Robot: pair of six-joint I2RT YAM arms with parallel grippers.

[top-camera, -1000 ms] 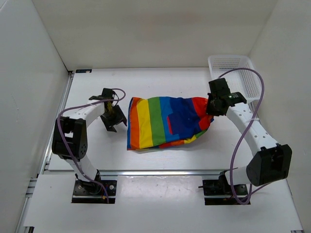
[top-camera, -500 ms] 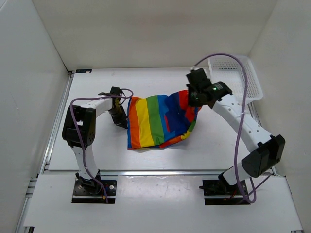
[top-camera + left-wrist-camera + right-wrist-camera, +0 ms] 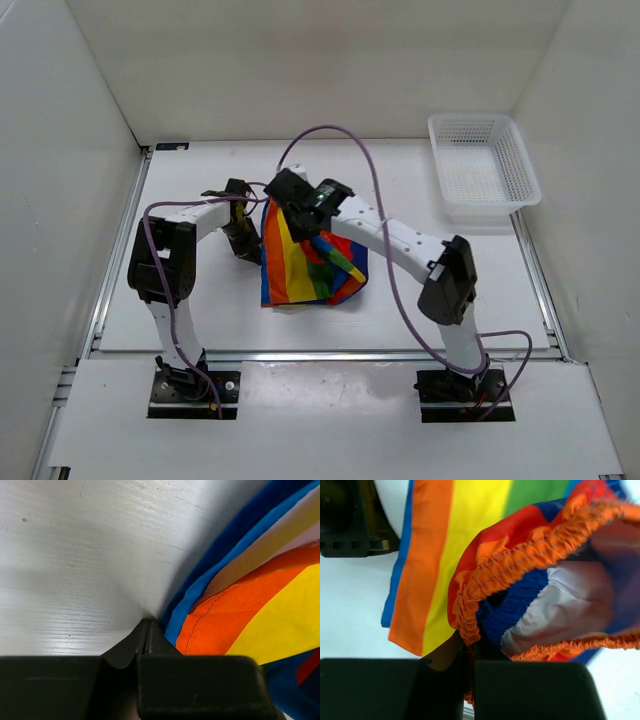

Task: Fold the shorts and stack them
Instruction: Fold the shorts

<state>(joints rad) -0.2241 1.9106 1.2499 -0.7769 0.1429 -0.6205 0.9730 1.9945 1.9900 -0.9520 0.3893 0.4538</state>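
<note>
Arching over the shorts (image 3: 300, 272), the right arm (image 3: 390, 235); basket (image 3: 484, 165) sits well apart.

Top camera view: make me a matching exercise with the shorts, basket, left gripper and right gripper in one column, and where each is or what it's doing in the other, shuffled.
Column one:
1 shorts
2 basket
3 left gripper
4 right gripper

Column two:
A at the far right corner of the table
B shut on the orange waistband
C partly folded, mid-table
D shut beside the blue hem

Pairs: 1-C, 2-A, 3-D, 4-B
</note>
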